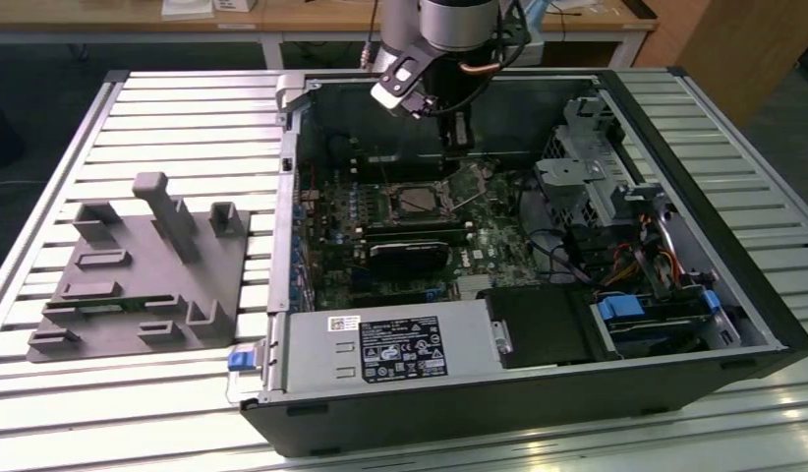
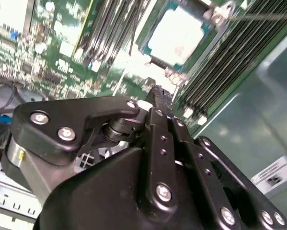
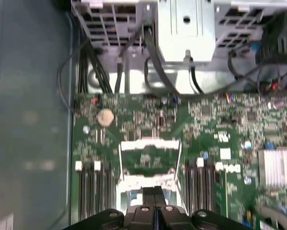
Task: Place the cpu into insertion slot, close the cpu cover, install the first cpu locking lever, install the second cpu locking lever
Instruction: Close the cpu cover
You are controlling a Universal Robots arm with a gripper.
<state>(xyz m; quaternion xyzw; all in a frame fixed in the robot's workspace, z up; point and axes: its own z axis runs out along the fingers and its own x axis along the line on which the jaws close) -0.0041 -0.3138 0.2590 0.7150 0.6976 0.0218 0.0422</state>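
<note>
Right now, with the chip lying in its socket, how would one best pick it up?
Probably by two opposite edges of the cpu, coming from straight above: it lies flat and face up in the insertion slot, so only its thin sides offer a hold.

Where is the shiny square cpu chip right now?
In the second wrist view the cpu lies in the insertion slot on the green board, between rows of long memory slots, just ahead of the gripper.
</note>
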